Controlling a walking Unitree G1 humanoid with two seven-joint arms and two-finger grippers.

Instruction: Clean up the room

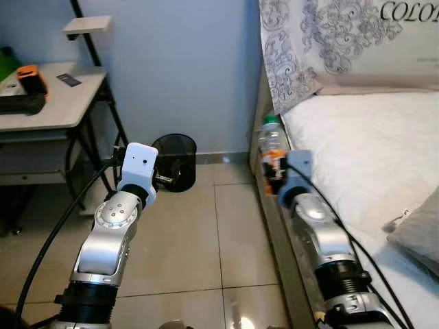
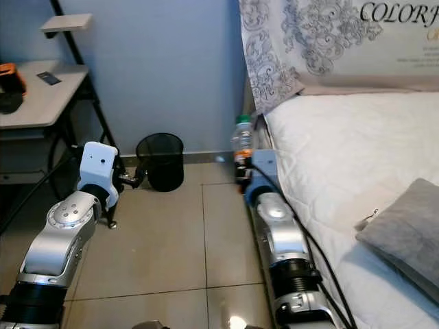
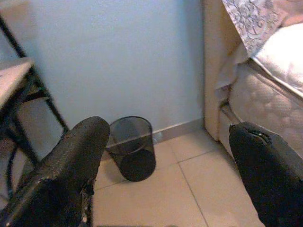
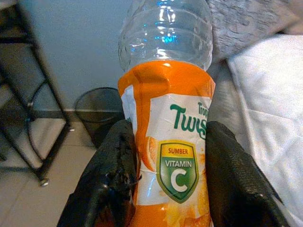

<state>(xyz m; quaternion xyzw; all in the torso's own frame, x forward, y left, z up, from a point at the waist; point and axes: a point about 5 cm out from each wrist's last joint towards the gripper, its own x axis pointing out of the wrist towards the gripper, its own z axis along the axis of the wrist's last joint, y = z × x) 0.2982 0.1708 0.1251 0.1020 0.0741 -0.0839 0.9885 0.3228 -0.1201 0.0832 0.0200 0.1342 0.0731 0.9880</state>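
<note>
- Bed with white mattress is seen on the right, patterned pillow at its head, grey cushion near its edge.
- Desk is seen on the left, with dark items on top.
- Black mesh bin is placed on the tiled floor against the blue wall, between desk and bed.
- Left gripper is held wide apart, nothing between its fingers, pointed toward the bin.
- Bottle, clear with orange label, is clamped upright by the right gripper beside the bed edge.

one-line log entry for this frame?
right gripper: shut on bottle, beside bed | left gripper: open, empty | bin: ahead by wall
</note>
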